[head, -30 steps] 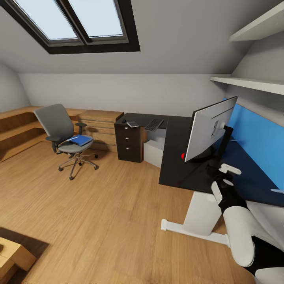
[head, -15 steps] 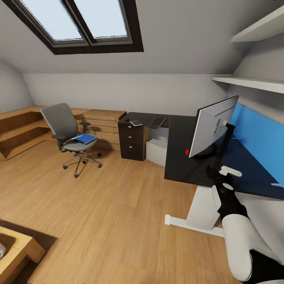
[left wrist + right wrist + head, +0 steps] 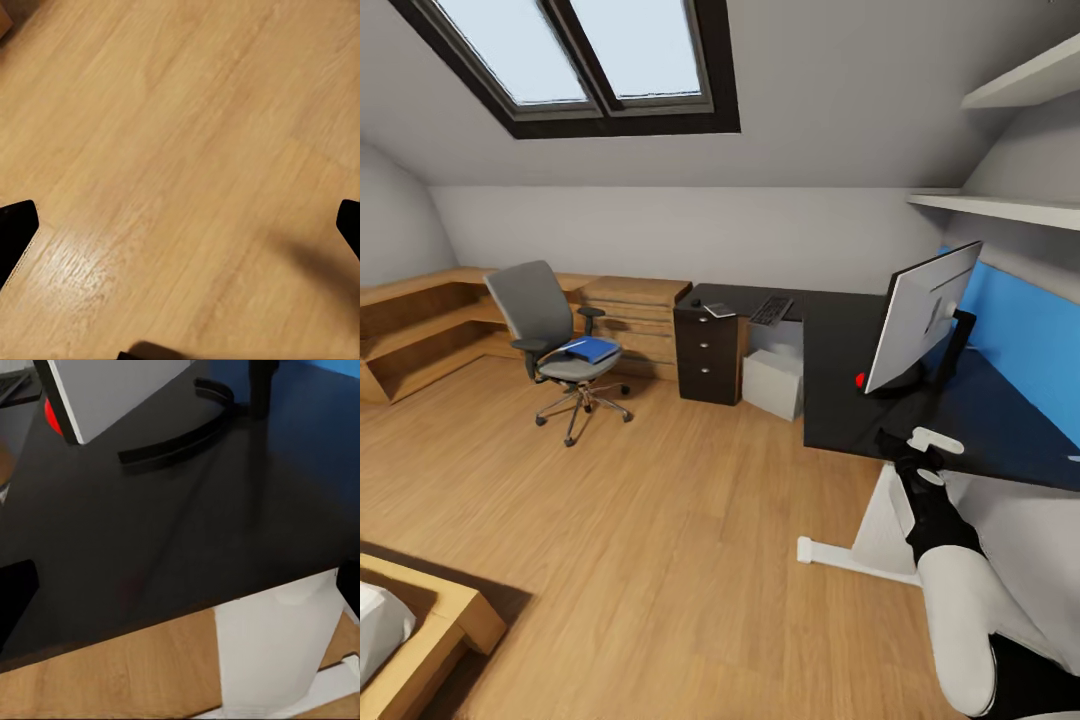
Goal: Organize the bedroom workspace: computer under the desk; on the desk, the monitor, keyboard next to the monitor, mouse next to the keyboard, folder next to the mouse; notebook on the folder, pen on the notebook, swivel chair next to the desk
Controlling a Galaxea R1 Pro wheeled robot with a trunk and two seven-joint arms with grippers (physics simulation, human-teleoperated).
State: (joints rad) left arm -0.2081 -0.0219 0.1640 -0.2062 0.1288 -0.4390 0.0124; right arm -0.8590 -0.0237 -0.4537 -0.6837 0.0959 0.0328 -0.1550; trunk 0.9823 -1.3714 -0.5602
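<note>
The whole head view has slid sideways against the two earlier pictures: a bed corner (image 3: 400, 630) is now seen at the lower left, and the worktop (image 3: 840, 400) sits further to the right. This is read as a turn or roll of the robot, not as a move of the furniture. Nothing of the task is judged to be handled yet; the robot appears to be repositioning, perhaps towards the chair.

The swivel chair (image 3: 550, 330), grey-upholstered on a chrome star base, stands well apart from the worktop on the plank floor (image 3: 660, 520), with the flat bright blue folder (image 3: 592, 349) lying on its seat. The glossy black worktop carries the monitor (image 3: 920, 315), a thin slab on a curved black foot, turned at a slant with a red dot at its lower corner. On the far wing, above the black drawer unit (image 3: 707, 355) with round silver knobs, the slim keyboard (image 3: 771, 310) and a small light-grey notebook (image 3: 718, 311) are seen; the mouse and pen are too small to be told. The light-grey box of the computer (image 3: 774, 384) is tucked under the worktop.

The right claw (image 3: 928, 447) hangs at the worktop's near edge, above a white leg (image 3: 274, 656); its fingers are spread wide and hold nothing. The left claw's dark fingertips (image 3: 16, 232) are likewise set wide apart over bare, shiny wood grain.
</note>
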